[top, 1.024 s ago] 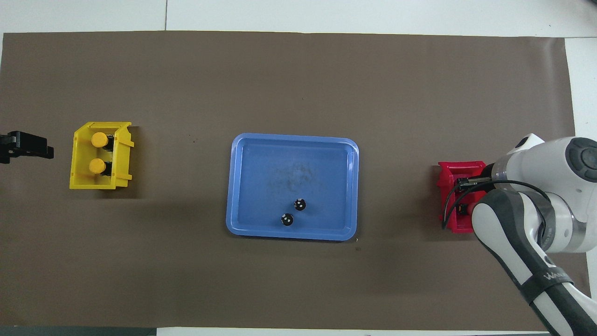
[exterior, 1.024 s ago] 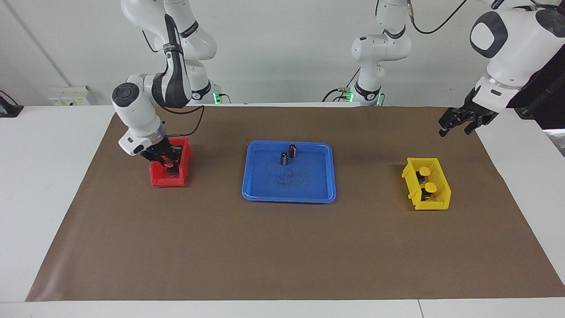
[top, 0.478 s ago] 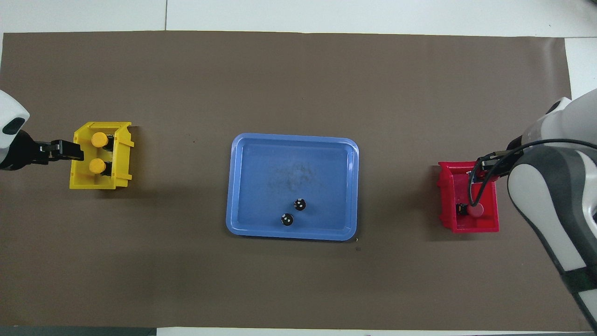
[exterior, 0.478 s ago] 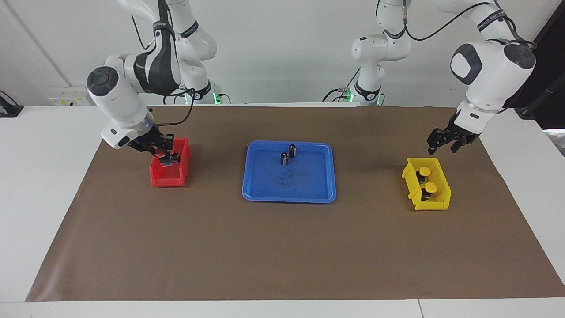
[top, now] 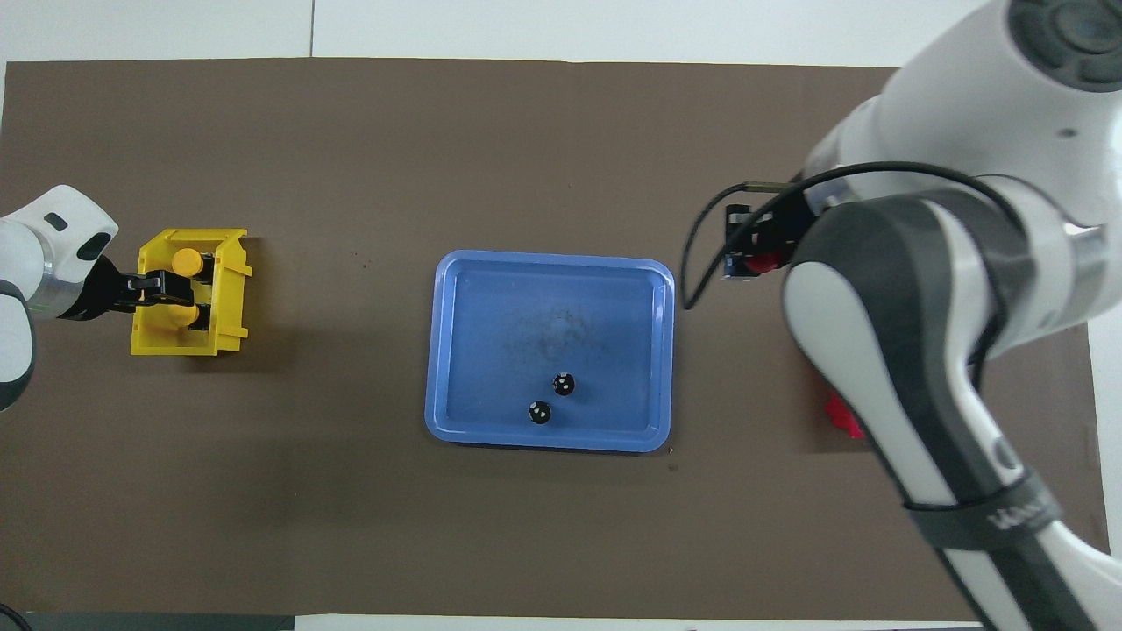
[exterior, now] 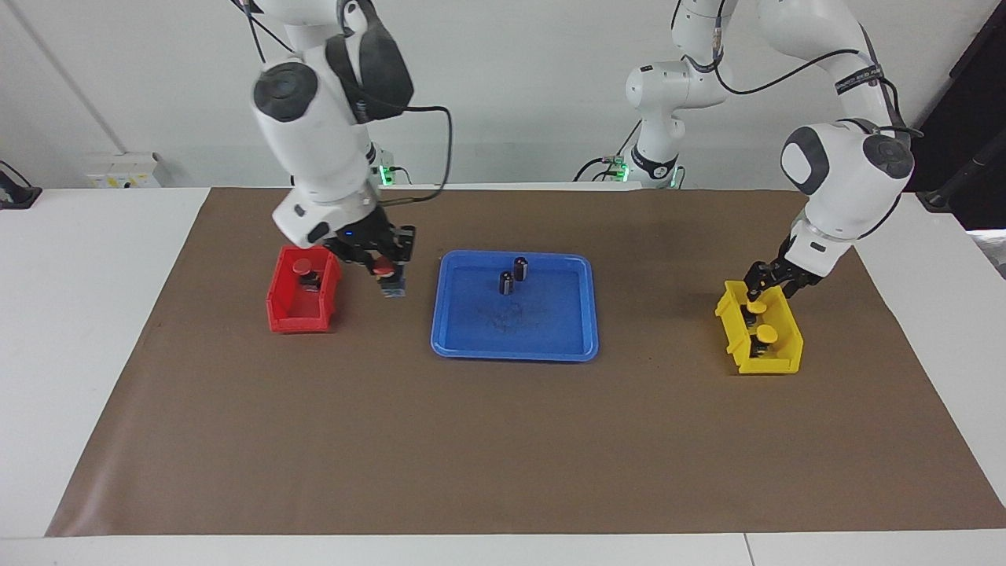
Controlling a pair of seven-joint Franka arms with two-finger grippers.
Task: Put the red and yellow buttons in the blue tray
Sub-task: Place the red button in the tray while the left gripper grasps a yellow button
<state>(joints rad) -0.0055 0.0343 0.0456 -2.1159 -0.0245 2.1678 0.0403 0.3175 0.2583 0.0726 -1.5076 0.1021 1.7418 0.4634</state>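
Observation:
My right gripper (exterior: 387,270) is shut on a red button (exterior: 384,271) and holds it in the air between the red bin (exterior: 299,318) and the blue tray (exterior: 542,330). It also shows in the overhead view (top: 759,260). A second red button (exterior: 302,268) sits in the red bin. My left gripper (exterior: 769,284) is above the yellow bin (exterior: 778,358), fingers open, coming down toward the yellow button (exterior: 756,303) nearer to the robots. The other yellow button (exterior: 766,335) lies beside it. The tray (top: 526,298) holds no red or yellow button.
Two small black capless cylinders (exterior: 506,283) (exterior: 520,268) stand in the blue tray on its side nearer the robots. A brown mat (exterior: 503,448) covers the table. In the overhead view my right arm hides most of the red bin (top: 841,419).
My right gripper lifted a red button out of the red bin and carried it toward the blue tray. My left gripper moved in and came down toward the yellow bin.

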